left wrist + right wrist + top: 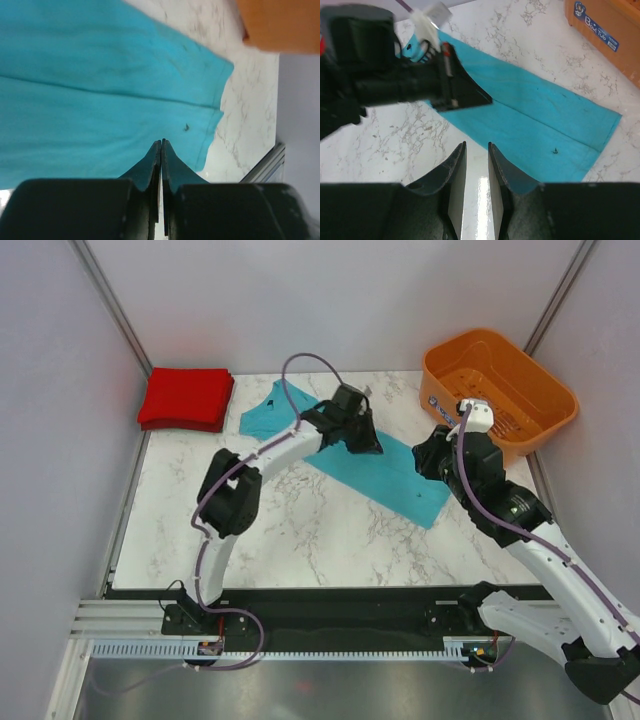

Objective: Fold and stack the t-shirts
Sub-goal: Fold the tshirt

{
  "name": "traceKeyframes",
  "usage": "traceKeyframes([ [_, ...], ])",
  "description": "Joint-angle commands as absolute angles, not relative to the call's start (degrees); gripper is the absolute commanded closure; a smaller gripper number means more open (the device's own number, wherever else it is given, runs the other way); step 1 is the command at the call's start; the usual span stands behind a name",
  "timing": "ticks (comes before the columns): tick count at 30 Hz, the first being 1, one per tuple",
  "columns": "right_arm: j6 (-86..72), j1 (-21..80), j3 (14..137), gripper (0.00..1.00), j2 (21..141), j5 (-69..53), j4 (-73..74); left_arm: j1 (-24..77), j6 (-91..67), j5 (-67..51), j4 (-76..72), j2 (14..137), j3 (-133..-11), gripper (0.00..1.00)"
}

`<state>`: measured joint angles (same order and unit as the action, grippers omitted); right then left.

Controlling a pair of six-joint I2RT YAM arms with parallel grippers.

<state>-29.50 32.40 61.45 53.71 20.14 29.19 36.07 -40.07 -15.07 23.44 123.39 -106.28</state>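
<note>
Orange basket (438, 392) near teal t-shirt (400, 475)

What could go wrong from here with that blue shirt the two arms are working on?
Two things, possibly. The left gripper is shut above the teal shirt; if it comes down and drags sideways, the lengthwise fold could bunch up or fall open. The right gripper, part open, hovers close to the left one, high above the same cloth, so the two might bump each other.
</note>
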Motion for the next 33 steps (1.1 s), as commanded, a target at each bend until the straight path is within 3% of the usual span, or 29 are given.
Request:
traceKeyframes([
  [1, -30.1, 32.3, 64.1, 0.69, 50.7, 18.6, 31.2, 42.0, -42.9, -13.0, 21.9, 126.6, -105.4, 0.94],
  [23, -30.0, 32.3, 63.7, 0.69, 45.9, 18.3, 35.1, 47.5, -48.4, -5.6, 22.1, 128.4, -91.8, 0.96],
  [33, -28.9, 32.3, 64.5, 0.69, 47.8, 19.1, 35.1, 48.1, -50.5, -5.9, 22.8, 115.1, -71.7, 0.98],
])
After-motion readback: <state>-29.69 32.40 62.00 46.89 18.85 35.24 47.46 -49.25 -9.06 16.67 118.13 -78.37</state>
